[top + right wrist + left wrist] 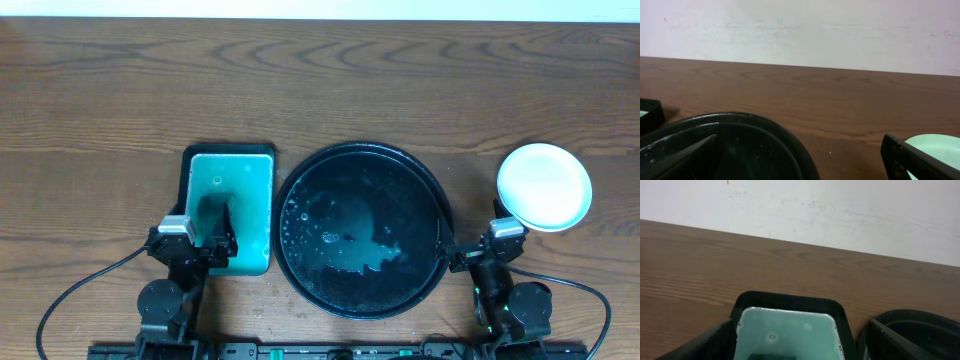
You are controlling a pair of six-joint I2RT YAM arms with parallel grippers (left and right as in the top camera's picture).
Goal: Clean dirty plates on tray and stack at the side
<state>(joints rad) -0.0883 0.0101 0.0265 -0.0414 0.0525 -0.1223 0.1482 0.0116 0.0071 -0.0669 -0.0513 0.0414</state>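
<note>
The large round black tray [360, 230] lies in the middle of the table, wet and with no plate on it; its rim shows in the right wrist view [740, 132] and the left wrist view [920, 322]. A white glossy plate [545, 187] sits on the bare wood to the right of the tray. Only its top face shows, so I cannot tell whether others lie under it; its pale edge shows in the right wrist view [940, 147]. My right gripper [472, 238] [797, 167] is open and empty between tray and plate. My left gripper [213, 238] [795, 350] is open over the teal pad.
A small rectangular black-rimmed tray [188, 170] with a wet teal pad [790, 330] lies left of the round tray. A dark block [772, 356] lies on the pad between the left fingers. The far half of the table is bare wood [320, 80].
</note>
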